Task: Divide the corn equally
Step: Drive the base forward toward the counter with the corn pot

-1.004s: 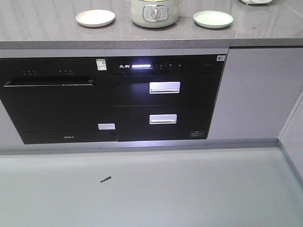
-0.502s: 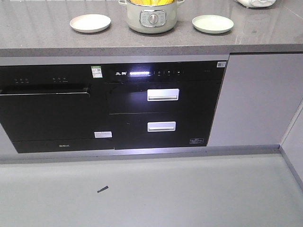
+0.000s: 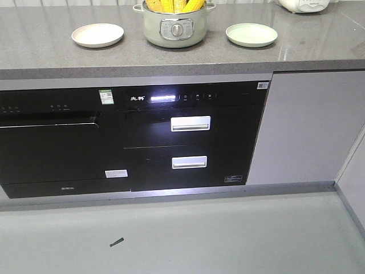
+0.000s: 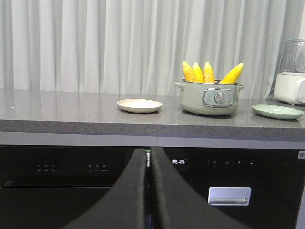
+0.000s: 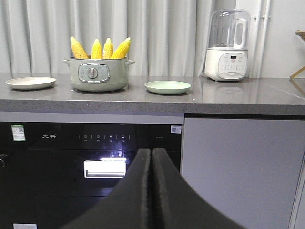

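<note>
Several yellow corn cobs (image 4: 209,72) stand upright in a pale green electric pot (image 4: 208,97) on the grey counter; the same corn (image 5: 100,48) and pot (image 5: 97,74) show in the right wrist view, and the pot (image 3: 172,27) sits at the top of the front view. A cream plate (image 3: 97,35) lies left of the pot and a green plate (image 3: 251,34) right of it. My left gripper (image 4: 148,152) and right gripper (image 5: 151,152) are both shut with nothing between the fingers, held a little above counter height, well short of the counter.
Black built-in appliances (image 3: 188,137) with lit handles fill the cabinet front below the counter (image 3: 319,45). A white blender (image 5: 227,47) stands on the counter to the right. A small dark scrap (image 3: 117,242) lies on the grey floor. White curtains hang behind.
The front view has shifted: counter, pot and plates sit lower and further left in frame, and the corn in the pot has come into view. The cabinets appear nearer.
</note>
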Robot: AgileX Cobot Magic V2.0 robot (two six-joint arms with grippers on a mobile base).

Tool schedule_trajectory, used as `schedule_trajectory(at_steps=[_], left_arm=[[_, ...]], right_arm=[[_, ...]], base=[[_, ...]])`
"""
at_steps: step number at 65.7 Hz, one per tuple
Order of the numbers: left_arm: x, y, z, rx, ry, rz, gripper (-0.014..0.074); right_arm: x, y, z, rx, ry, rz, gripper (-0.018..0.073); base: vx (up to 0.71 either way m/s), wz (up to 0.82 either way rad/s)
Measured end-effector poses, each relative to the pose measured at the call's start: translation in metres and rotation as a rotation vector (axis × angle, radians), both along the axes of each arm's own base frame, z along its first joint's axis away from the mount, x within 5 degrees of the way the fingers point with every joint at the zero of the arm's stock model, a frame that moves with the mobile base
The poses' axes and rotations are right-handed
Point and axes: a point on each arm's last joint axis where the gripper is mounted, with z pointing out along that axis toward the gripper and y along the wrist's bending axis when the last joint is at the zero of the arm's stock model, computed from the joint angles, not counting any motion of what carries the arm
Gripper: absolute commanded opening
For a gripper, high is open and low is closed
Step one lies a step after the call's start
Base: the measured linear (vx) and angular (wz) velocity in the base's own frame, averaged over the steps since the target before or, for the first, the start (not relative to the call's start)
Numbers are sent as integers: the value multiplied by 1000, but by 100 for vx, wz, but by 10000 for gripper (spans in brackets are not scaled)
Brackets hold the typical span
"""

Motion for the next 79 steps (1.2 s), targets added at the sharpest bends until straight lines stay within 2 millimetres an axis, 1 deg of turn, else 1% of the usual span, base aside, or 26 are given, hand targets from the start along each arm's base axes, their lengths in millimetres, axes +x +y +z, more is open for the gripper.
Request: schedule_trajectory(at_steps=[79], left_arm=[[0, 0, 0, 0, 0, 0, -6]], right_arm=[[0, 0, 0, 0, 0, 0, -6]], base=[[9, -8]])
